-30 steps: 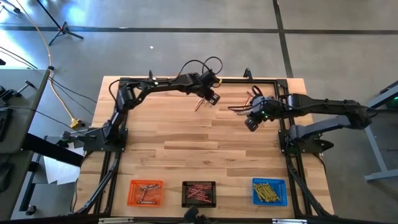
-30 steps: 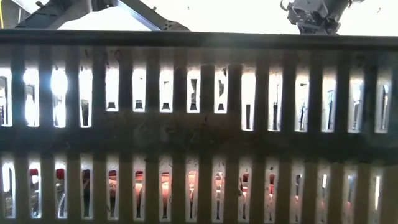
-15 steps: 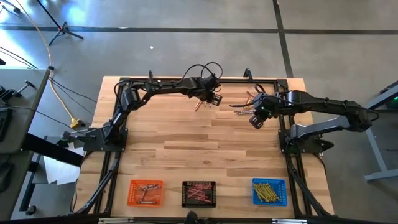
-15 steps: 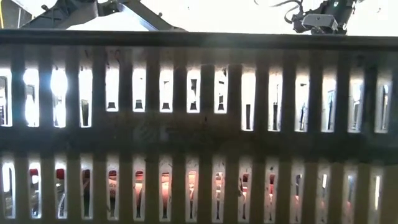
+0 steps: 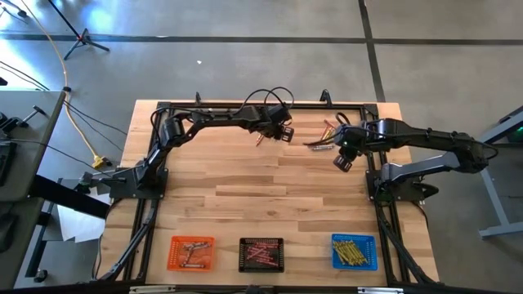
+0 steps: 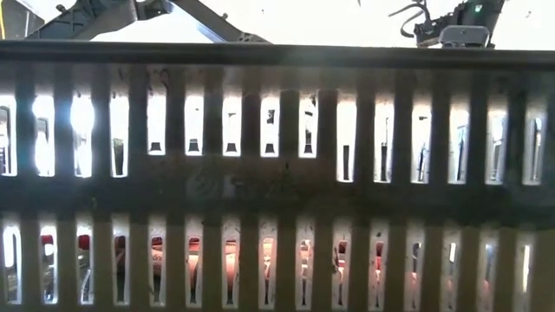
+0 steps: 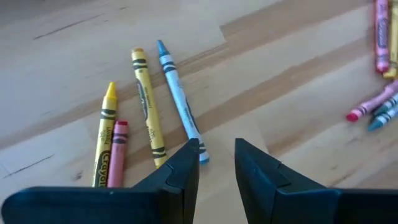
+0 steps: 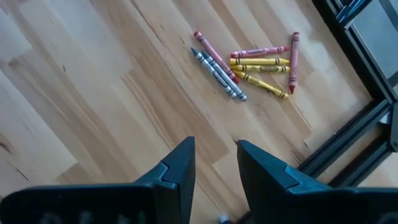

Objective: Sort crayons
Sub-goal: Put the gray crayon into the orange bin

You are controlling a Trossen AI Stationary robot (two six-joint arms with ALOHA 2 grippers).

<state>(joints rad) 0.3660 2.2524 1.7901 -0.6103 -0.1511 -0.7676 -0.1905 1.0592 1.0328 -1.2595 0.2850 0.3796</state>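
Wooden table [image 5: 245, 196]; both arms' fingers [image 7: 186, 163] parted, empty.

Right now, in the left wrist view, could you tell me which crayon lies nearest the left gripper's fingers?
The blue-grey crayon; its end lies by the left gripper's fingertips, below them on the table.

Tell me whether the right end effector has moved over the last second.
Yes. The right end effector has shifted right, toward the wooden table's right edge.

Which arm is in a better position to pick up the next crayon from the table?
Probably the left. The left gripper hangs open, empty, right over a small group of crayons, nearest the blue crayon. The right gripper, also open and empty, is farther from its cluster of crayons.
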